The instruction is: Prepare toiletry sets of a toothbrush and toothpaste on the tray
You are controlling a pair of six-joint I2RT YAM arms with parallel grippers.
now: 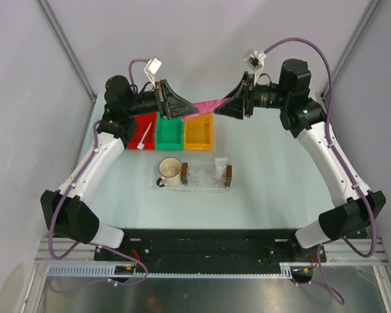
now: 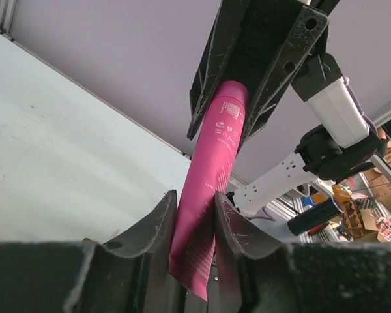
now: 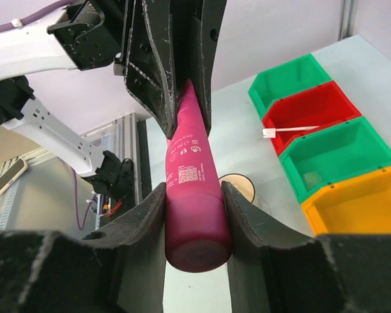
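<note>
The toothpaste (image 1: 207, 105), a pink tube, hangs in the air above the bins, gripped at both ends. My left gripper (image 1: 184, 112) is shut on its flat end (image 2: 194, 261). My right gripper (image 1: 231, 103) is shut on its round cap end (image 3: 197, 241). The white toothbrush (image 1: 143, 141) lies in the red bin (image 1: 141, 129) and also shows in the right wrist view (image 3: 292, 130). The clear tray (image 1: 205, 184) with brown end blocks stands at mid-table, below and in front of the grippers. A small pale tube-like item (image 1: 220, 167) rests on its right part.
A cream mug (image 1: 170, 171) stands against the tray's left block. A green bin (image 1: 170, 132) and an orange bin (image 1: 199, 132) sit right of the red one. The right wrist view shows another green bin (image 3: 285, 83) beyond the red one.
</note>
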